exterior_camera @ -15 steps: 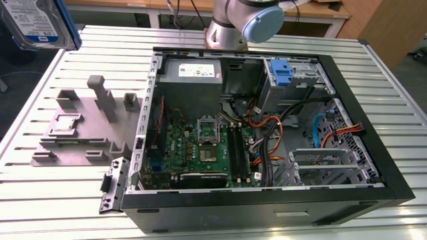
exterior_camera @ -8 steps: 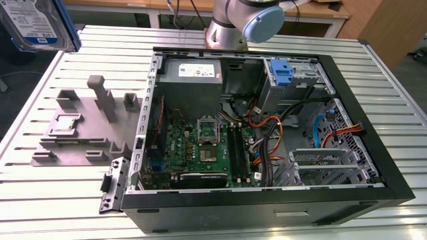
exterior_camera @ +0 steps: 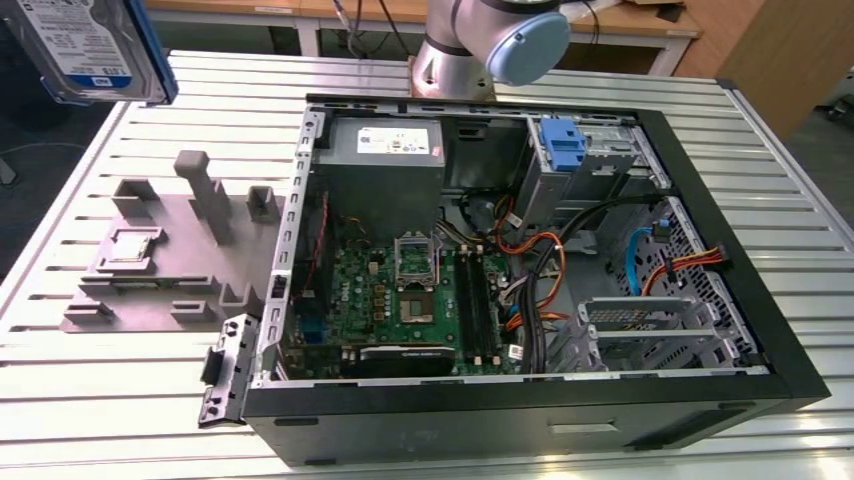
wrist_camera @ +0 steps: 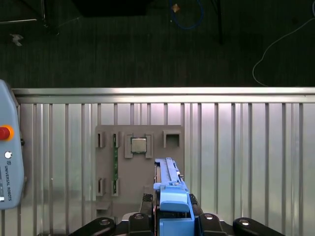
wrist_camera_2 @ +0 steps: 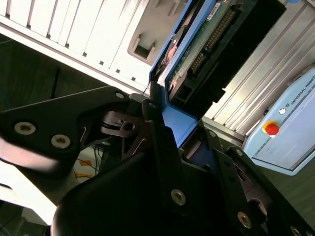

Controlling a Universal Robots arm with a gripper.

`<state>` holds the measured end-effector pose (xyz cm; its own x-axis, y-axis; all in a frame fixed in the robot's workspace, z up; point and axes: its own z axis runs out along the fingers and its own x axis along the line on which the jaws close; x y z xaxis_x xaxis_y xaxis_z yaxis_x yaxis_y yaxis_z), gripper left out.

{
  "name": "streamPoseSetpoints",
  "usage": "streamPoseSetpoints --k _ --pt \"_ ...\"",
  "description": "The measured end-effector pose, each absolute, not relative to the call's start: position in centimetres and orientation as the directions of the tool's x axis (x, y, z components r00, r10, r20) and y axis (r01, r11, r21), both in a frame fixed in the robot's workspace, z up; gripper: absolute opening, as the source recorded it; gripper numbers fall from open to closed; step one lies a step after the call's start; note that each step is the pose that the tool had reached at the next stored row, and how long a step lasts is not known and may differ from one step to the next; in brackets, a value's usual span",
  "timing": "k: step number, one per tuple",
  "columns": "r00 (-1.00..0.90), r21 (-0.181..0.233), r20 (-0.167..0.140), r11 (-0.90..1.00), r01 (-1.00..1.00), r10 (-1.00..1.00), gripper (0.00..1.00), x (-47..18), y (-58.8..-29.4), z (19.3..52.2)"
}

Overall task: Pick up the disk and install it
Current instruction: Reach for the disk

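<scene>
Clamping the disk (wrist_camera: 172,201) by its blue carrier, the gripper (wrist_camera: 172,219) has its two black fingers (wrist_camera_2: 160,142) closed against the carrier's opposite sides, as both wrist views show. The disk is held on edge, clear of every surface. In the second wrist view its green circuit-board face (wrist_camera_2: 197,49) is turned towards the camera.

In the exterior view the disk (exterior_camera: 87,45) sits at the far corner on the exterior view's left. Its white-and-blue label is visible, and it is well above the slatted metal table (exterior_camera: 120,380) and well apart from the open computer case (exterior_camera: 534,400).

The first wrist view looks down past the disk onto a grey holder plate (wrist_camera: 133,177) lying on the table (wrist_camera: 246,147). A square processor chip (wrist_camera: 139,145) is seated in one of the plate's pockets. In the exterior view the plate (exterior_camera: 160,270) lies just beside the case on the exterior view's left, with the chip (exterior_camera: 130,247) on it.

Inside the case, the green motherboard (exterior_camera: 400,300) is exposed. A grey power supply box (exterior_camera: 380,140) with a white sticker sits at the far side. A bare blue bracket (exterior_camera: 566,150) stands in the drive bay, to the exterior view's right of that box.

The arm's base (exterior_camera: 481,40) stands at the far edge of the table. A control pendant (wrist_camera: 7,167) with a red button rests on the table.
</scene>
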<state>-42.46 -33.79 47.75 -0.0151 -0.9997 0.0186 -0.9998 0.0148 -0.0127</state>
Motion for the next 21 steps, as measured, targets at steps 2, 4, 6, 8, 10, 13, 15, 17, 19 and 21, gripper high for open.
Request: streamPoseSetpoints --k 2,4,6,8,10,13,15,17,19,21 --pt "-0.015 -0.013 0.019 0.015 -1.0 -1.0 0.37 -42.1 -33.8 47.8" --pt "-0.015 -0.013 0.019 0.015 -1.0 -1.0 0.37 -41.6 -33.8 47.8" --pt "-0.015 -0.013 0.019 0.015 -1.0 -1.0 0.37 -41.3 -33.8 47.8" --pt "-0.015 -0.013 0.019 0.015 -1.0 -1.0 0.37 -41.2 -33.8 47.8" --pt "-0.015 -0.013 0.019 0.015 -1.0 -1.0 0.37 -41.1 -33.8 47.8" --pt "-0.015 -0.013 0.019 0.015 -1.0 -1.0 0.37 -41.1 -33.9 47.8" --pt "-0.015 -0.013 0.02 0.015 -1.0 -1.0 0.37 -41.1 -34.1 47.8" --pt "-0.015 -0.013 0.02 0.015 -1.0 -1.0 0.37 -41.1 -34.3 47.8" --pt "-0.015 -0.013 0.02 0.015 -1.0 -1.0 0.37 -41.1 -34.4 47.8" --pt "-0.015 -0.013 0.021 0.015 -1.0 -1.0 0.37 -41.1 -34.4 47.8"
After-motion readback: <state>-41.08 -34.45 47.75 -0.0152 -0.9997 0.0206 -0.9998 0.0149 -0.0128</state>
